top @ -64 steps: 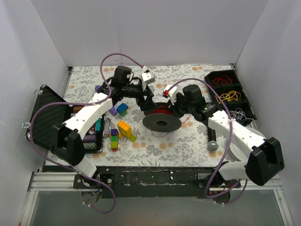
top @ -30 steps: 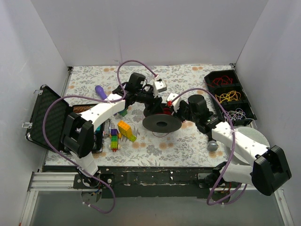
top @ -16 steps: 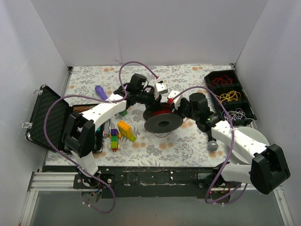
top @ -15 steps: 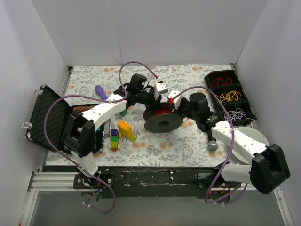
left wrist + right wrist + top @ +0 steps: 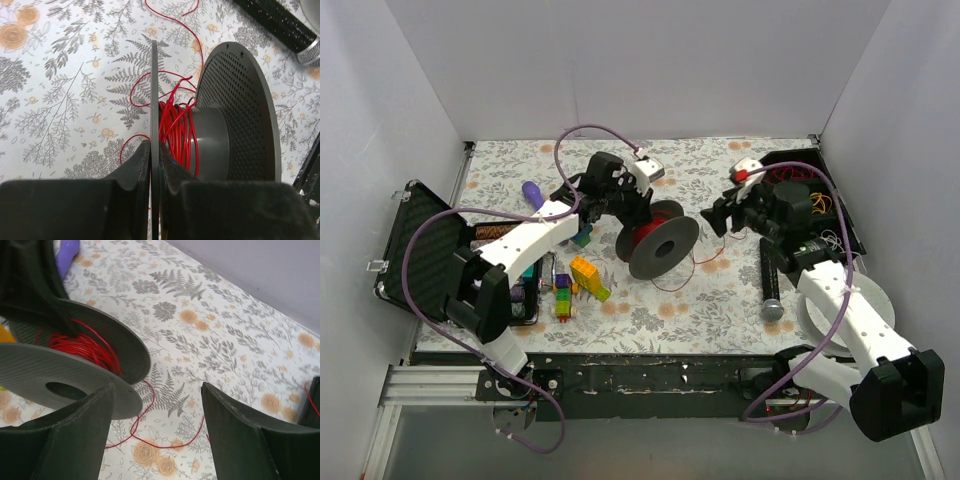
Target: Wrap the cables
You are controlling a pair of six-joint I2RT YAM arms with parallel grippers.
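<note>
**Left fingers pinch the spool's flange; right fingers hang wide**

On my left wrist feed the left fingers [image 5: 131,167] are closed narrow on the edge of one round flange of the dark grey plastic spool [image 5: 657,242], one finger on each face of the disc. The thin red wire [image 5: 175,132] sits in uneven turns around the spool's hub, between that flange and the second, perforated one. Several loose loops spill off it onto the flowered surface [image 5: 720,305].

From the overhead camera the spool stands tipped up on its edge near the middle. I cannot tell whether its rim touches the surface. A slack red strand trails from under it to the right.

The right fingers [image 5: 240,440] are spread wide with nothing between them, apart from the spool and to its right. Loose wire lies on the surface below them.

A black cylinder with a silver end [image 5: 770,287] lies near the right arm. Coloured toy bricks [image 5: 586,278] lie to the spool's left.
</note>
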